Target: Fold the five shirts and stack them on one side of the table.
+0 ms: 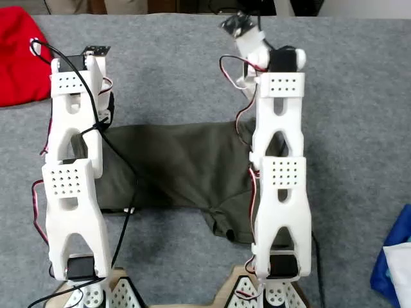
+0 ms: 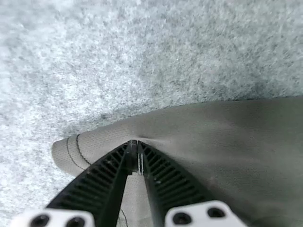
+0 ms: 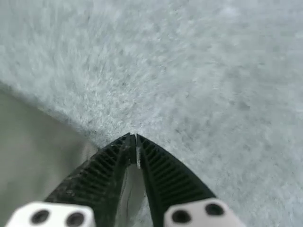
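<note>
Grip check: your left claw (image 2: pixel 135 146) pinches a corner of the olive-green fabric shirt (image 2: pixel 227 137); right claw (image 3: pixel 133 139) clenched near its edge, for folding.

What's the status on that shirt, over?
Left claw shut on olive shirt corner. Right claw shut near its edge. Red shirt, blue shirt lie aside.

High view: overhead, facing down on the grey table (image 1: pixel 173 77). Wrist views — close, sighting along their jaws; all three share the olive shirt (image 1: pixel 180 167), one corner at the left jaw tips.
</note>
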You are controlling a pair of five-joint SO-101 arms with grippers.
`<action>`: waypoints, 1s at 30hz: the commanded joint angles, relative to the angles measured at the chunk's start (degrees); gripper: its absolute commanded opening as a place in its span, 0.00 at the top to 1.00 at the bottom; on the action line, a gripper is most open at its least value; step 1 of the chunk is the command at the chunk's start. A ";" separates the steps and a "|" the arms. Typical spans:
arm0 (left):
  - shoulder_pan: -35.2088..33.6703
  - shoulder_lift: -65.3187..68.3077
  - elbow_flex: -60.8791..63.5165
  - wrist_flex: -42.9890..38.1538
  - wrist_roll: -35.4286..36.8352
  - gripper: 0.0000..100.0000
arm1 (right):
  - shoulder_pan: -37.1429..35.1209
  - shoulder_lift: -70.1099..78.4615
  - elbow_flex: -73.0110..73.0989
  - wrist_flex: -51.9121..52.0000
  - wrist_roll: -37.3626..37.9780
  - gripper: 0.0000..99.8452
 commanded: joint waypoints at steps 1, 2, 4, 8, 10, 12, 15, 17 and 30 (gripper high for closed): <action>-0.88 -4.35 -1.05 0.70 0.97 0.98 | -0.48 -6.73 -1.01 1.14 -3.25 0.99; -1.14 -6.29 -0.09 0.70 1.93 0.98 | -0.48 -7.43 0.92 1.14 -3.96 0.99; -1.76 -11.74 2.64 0.79 2.55 0.98 | -0.57 -9.63 6.29 1.14 -5.54 0.99; -3.08 -24.92 14.07 0.79 2.37 0.98 | -0.48 -17.80 21.58 1.14 -9.85 0.99; -2.90 -30.90 21.89 0.70 1.93 0.98 | -0.84 -22.99 30.37 1.05 -10.81 0.99; -2.90 -36.00 29.36 0.26 0.62 0.98 | -0.84 -27.82 38.46 0.88 -11.25 0.99; -3.43 -42.15 40.44 -5.19 0.44 0.98 | -0.66 -31.96 48.48 -1.85 -11.52 0.99; -3.43 -45.41 48.44 -10.46 0.35 0.98 | -0.84 -32.57 53.41 -5.01 -11.96 0.99; -1.93 -50.59 65.14 -21.71 0.88 0.98 | 0.04 -30.20 72.04 -31.03 -14.33 0.99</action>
